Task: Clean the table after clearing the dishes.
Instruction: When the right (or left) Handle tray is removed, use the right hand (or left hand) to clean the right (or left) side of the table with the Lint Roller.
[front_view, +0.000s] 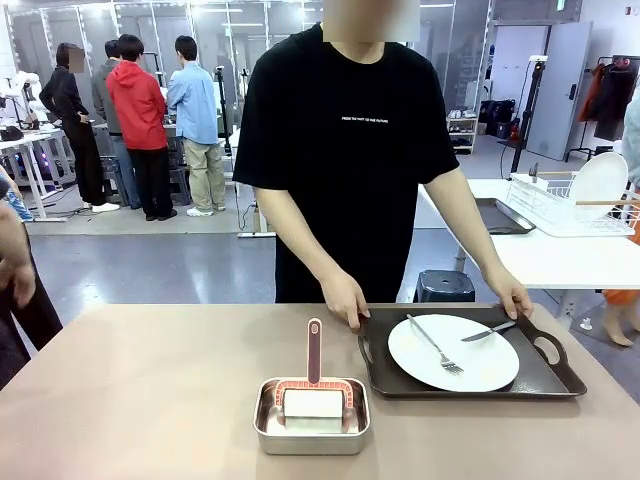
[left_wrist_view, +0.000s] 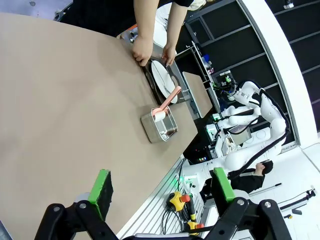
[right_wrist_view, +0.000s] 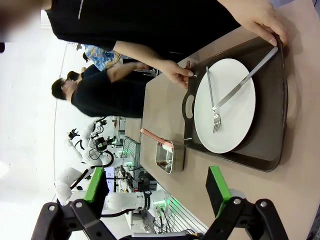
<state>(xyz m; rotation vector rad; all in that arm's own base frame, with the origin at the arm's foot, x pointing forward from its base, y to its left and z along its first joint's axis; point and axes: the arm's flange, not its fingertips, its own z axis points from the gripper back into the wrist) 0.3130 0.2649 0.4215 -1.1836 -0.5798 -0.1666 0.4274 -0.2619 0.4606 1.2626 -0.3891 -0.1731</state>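
Both pincers are spread wide, holding nothing: left gripper (left_wrist_view: 162, 184) hangs over bare table (left_wrist_view: 60, 100), right gripper (right_wrist_view: 156, 184) faces the tray (right_wrist_view: 274, 140). One hand (front_view: 345, 298) and the other hand (front_view: 510, 297) clutch its far edge, probably to lift away plate (front_view: 482, 376), fork (front_view: 436, 346), knife (front_view: 488, 331). Pink-handled scrubber (front_view: 314, 352) sits parked in steel pan (front_view: 312, 441), likely for wiping later.

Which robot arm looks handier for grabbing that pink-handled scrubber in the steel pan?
Left, probably: the left gripper faces the pan straight across the table, while the right gripper faces the tray that a person's hand holds.
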